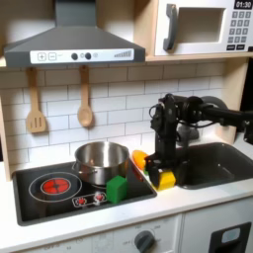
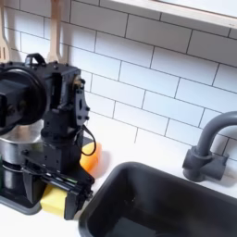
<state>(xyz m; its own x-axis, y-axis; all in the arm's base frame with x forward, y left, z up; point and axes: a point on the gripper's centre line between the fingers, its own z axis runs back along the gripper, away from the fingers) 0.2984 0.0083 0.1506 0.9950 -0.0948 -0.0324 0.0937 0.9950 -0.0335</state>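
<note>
- First exterior view: black gripper (image 1: 161, 178) low beside the dark sink basin (image 1: 219, 164), fingers open around the small yellow block (image 1: 165, 181).
- Round orange toy (image 1: 139, 159) behind the block; green cube (image 1: 118, 188) left of it, by the steel pot (image 1: 102, 163).
- Risk, judged: shallow pinch may slip, dropping the block into the sink.

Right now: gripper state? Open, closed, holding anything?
Gripper: low over the yellow block beside the sink; open.
</note>
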